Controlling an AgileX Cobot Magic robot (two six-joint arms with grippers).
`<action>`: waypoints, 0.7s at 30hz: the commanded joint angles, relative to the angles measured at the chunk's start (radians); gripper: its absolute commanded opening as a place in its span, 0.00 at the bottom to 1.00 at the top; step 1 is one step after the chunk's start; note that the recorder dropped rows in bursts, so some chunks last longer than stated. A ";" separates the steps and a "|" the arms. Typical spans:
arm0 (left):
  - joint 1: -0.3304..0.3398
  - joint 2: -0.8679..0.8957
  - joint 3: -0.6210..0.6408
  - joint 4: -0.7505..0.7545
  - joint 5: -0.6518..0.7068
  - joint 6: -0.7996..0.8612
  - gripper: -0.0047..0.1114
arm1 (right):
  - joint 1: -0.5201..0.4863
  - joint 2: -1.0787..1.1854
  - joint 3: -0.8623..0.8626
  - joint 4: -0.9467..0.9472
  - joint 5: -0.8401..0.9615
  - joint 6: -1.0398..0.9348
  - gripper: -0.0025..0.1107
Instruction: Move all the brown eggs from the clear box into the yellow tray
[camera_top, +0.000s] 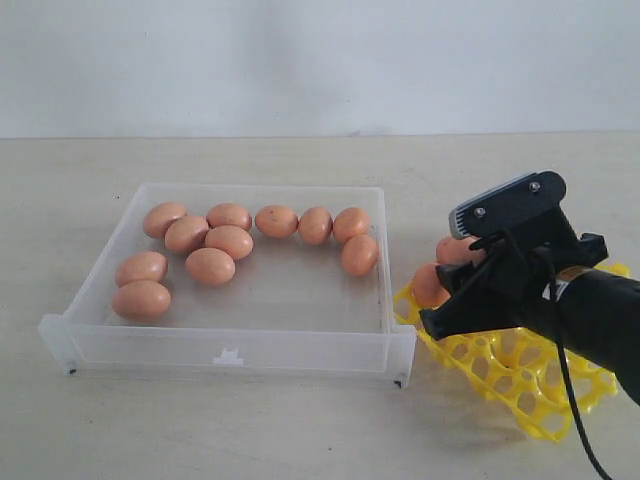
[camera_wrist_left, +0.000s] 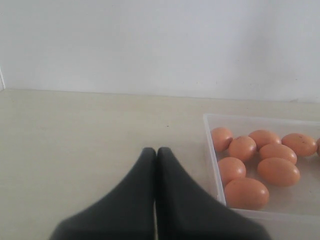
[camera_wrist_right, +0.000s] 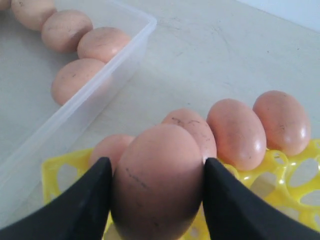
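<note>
Several brown eggs (camera_top: 210, 266) lie in the clear box (camera_top: 232, 345) on the table; some of these eggs (camera_wrist_left: 245, 193) show in the left wrist view, beside the box's wall (camera_wrist_left: 212, 152). The yellow tray (camera_top: 520, 375) sits right of the box and holds several eggs (camera_wrist_right: 235, 133) along its far side. My right gripper (camera_wrist_right: 156, 167) is shut on one brown egg (camera_wrist_right: 157, 182), held just above the tray (camera_wrist_right: 54, 167). My left gripper (camera_wrist_left: 156, 150) is shut and empty, over bare table left of the box.
The right arm (camera_top: 590, 320) covers part of the tray in the exterior view. A pale wall (camera_top: 320, 60) stands behind the table. Bare tabletop (camera_top: 250, 430) lies in front of the box.
</note>
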 joint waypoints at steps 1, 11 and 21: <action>0.001 0.003 0.003 0.002 -0.006 0.002 0.00 | -0.004 -0.005 0.066 0.000 -0.091 0.051 0.08; 0.001 0.003 0.003 0.002 -0.006 0.002 0.00 | -0.004 -0.048 0.121 -0.098 -0.138 0.121 0.08; 0.001 0.003 0.003 0.002 -0.006 0.002 0.00 | -0.004 -0.048 0.121 -0.138 -0.150 0.164 0.08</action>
